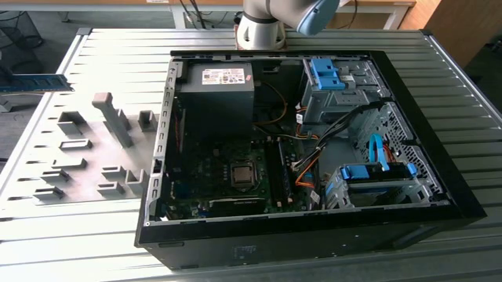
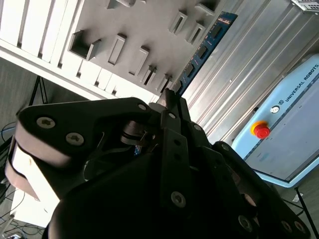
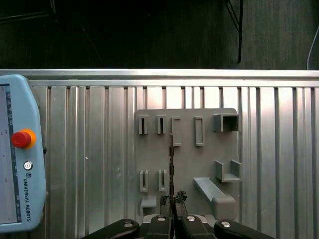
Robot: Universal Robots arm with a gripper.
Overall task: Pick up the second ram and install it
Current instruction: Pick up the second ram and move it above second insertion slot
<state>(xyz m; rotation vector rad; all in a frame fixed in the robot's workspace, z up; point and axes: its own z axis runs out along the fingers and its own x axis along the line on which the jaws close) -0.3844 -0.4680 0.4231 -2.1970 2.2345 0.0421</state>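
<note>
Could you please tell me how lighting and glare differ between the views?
Exterior view: table washed out on the left, greyer on the right, computer case interior shaded. First wrist view: glare streaks the table's ribs, floor beyond black. Second wrist view: the claw, shut on the second ram, looms dark against the bright table.

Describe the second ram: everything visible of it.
The second ram is a long, narrow, flat blue-green circuit board with a row of black chips on its face. The gripper holds it by one end, jaws shut on it; the rest juts out free above the grey holder plate. Nothing else touches it.
</note>
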